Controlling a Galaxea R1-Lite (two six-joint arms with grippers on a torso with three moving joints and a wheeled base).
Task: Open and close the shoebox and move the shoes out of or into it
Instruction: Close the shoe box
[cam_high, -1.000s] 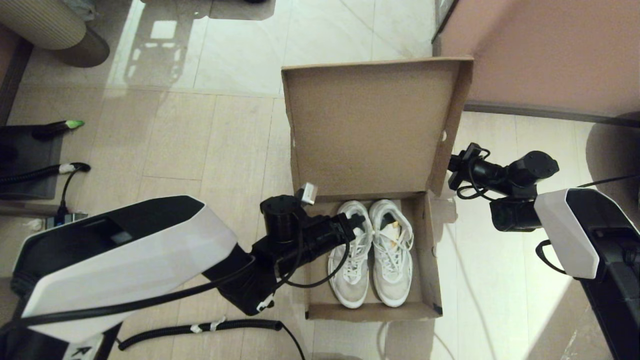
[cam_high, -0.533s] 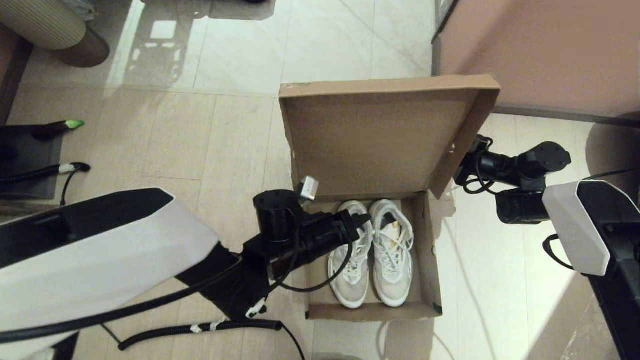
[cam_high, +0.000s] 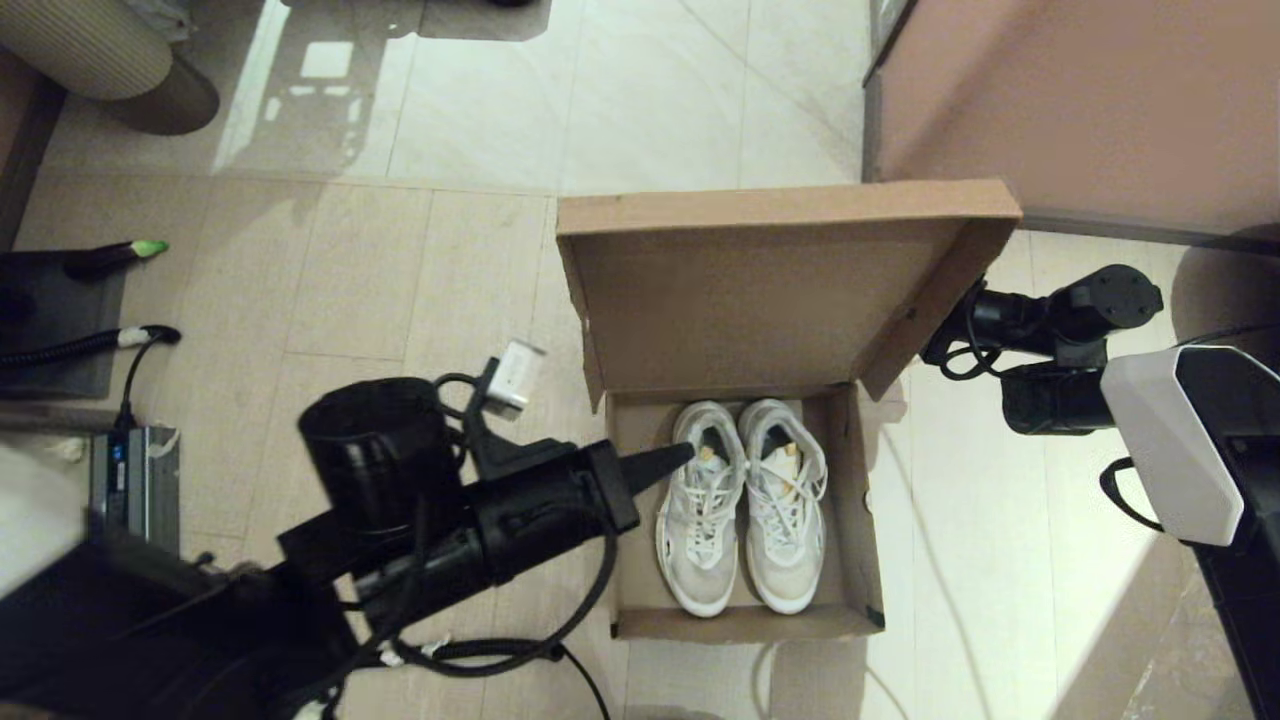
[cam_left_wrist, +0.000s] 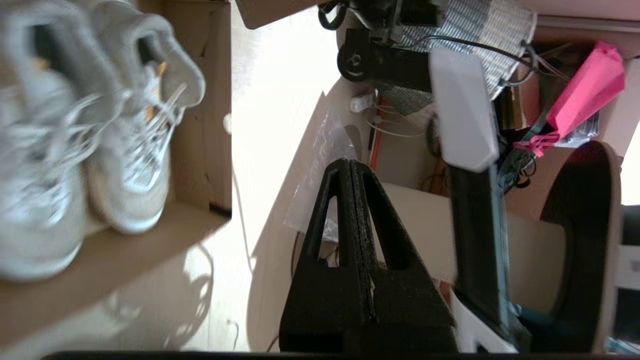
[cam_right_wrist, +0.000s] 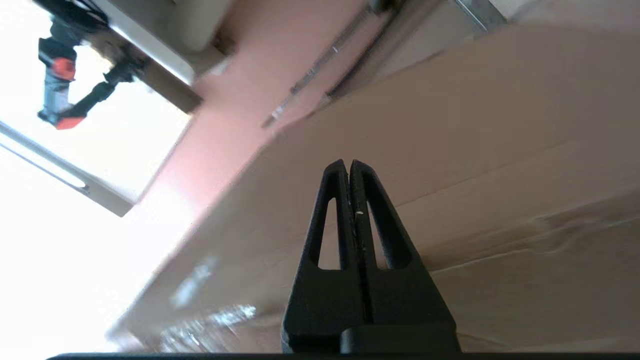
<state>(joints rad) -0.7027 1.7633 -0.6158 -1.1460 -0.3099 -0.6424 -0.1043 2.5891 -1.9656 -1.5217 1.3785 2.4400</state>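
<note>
Left gripper (cam_high: 680, 456) closed, reaching forward, right gripper (cam_right_wrist: 349, 167) closed, apparently raised

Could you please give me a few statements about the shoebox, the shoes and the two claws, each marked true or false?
1. Both shoes lie inside the shoebox. True.
2. The lid is fully shut over the shoes. False: it stands partly raised, and the shoes show beneath it.
3. The left claw is shut, its tip over the box's left wall near the left shoe. True.
4. The right claw grips a shoe. False: it is shut and empty, at the outer side of the lid's right edge.
5. The shoes are black. False: they are white and light grey.
</note>
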